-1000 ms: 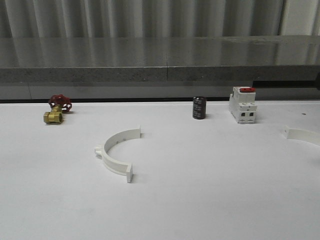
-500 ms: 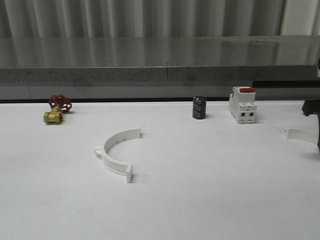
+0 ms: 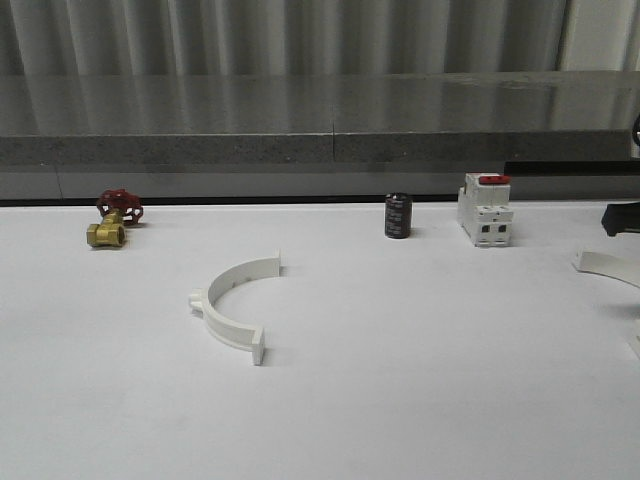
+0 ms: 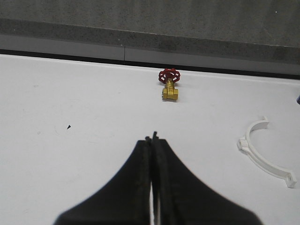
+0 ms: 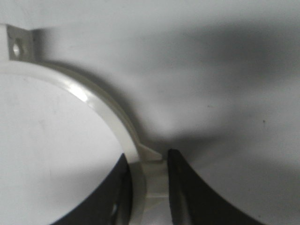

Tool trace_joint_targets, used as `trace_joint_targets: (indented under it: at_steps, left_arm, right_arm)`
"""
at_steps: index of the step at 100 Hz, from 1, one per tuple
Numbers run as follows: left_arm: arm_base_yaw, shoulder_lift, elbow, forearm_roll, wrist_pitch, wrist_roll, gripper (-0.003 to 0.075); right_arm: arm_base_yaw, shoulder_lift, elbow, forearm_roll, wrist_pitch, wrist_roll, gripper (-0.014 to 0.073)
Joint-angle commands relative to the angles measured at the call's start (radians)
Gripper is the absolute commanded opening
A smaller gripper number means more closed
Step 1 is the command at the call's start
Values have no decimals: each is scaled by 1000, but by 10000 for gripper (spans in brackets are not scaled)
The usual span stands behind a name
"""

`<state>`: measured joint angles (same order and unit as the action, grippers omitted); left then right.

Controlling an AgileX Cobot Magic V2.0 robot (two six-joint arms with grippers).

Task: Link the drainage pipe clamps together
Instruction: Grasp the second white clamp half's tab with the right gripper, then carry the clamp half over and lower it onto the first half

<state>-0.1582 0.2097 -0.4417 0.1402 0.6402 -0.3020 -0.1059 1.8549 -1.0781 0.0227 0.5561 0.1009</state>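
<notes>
right hand (image 5: 146,187) gripping clamp half (image 5: 101,110) (table edge)

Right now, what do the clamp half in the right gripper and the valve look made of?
Clamp half between the right gripper fingers: likely molded plastic, white, semi-gloss, given the soft highlight on its band and the thin tab with a hole. Valve: body looks like brass, yellow metallic; red handwheel, probably painted metal, too small to confirm.
</notes>
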Motion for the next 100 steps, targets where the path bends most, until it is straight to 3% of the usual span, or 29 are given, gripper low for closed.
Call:
trace_joint_targets:
  at_steps: [1, 37, 62, 72, 100]
  left_arm:
    - [0, 10, -25, -2, -70, -3, -20]
    - [0, 10, -25, -2, -70, -3, -20]
    - [0, 10, -25, -2, -70, -3, -20]
    - [0, 10, -25, -2, -70, -3, -20]
    - [0, 10, -25, -2, -70, -3, -20]
  right_arm:
    - [-5, -41, -28, -4, -27, -12, 86]
    - [8, -52, -33, 14, 5, -4, 91]
    - [126, -122, -62, -1, 67, 92, 92]
    - [204, -135, -81, -49, 83, 167, 92]
    - [455, -133, -137, -310, 112, 581, 92]
